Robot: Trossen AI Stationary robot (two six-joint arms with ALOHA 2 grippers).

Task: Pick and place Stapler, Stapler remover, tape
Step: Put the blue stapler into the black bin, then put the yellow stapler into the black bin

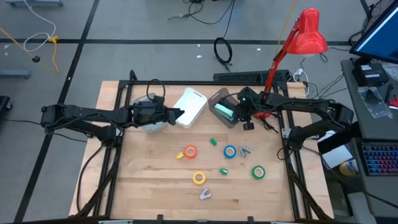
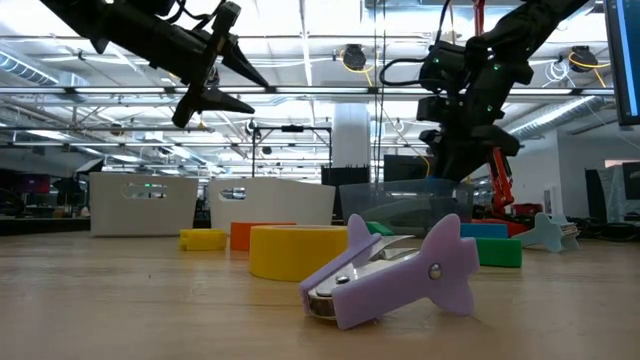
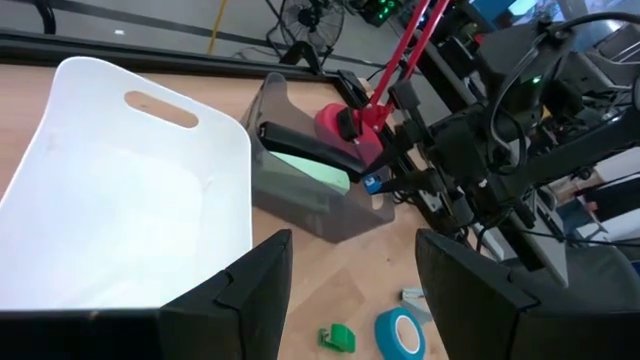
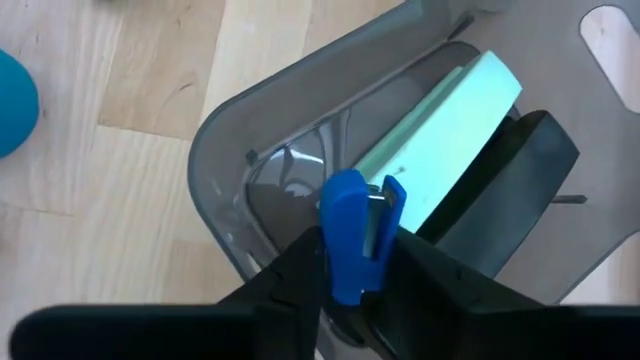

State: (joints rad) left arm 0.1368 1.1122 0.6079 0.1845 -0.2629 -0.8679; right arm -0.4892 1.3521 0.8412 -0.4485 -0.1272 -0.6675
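- pale wooden tabletop [image 1: 155, 186] carries three bins at its far side: one pale translucent bin, one white bin [image 1: 190, 107] and one smoky grey bin [image 1: 222, 107], side by side.
- one mint-green stapler [image 1: 223, 111] with a black base lies inside the grey bin.
- right gripper [image 4: 352, 262] hangs over the grey bin, its jaws clamped on one blue staple remover [image 4: 348, 232], directly above the stapler.
- left gripper [image 3: 352, 285] hovers over the near edge of the white bin, jaws apart and holding nothing.
- four tape rolls lie loose on the tabletop: orange tape [image 1: 190, 151], blue tape [image 1: 230, 151], yellow tape [image 1: 198, 178] and green tape [image 1: 258, 172].
- the orange and blue rolls sit in the middle, well apart from each other; the yellow roll is nearer the front edge; the green roll is toward the right side.
- two more staple removers rest on the wood: a lilac staple remover [image 1: 205, 195] near the front edge, just beside the yellow roll, and a grey-blue staple remover [image 1: 245, 150] just beside the blue roll.
- two small green pieces [image 1: 213, 142] lie on the wood, one behind the blue roll and one between the yellow and green rolls; what they are i cannot tell.
- one small yellow piece [image 1: 180, 155] touches the orange roll.
- one red desk lamp [image 1: 305, 34] stands on the tabletop, just right of the grey bin.
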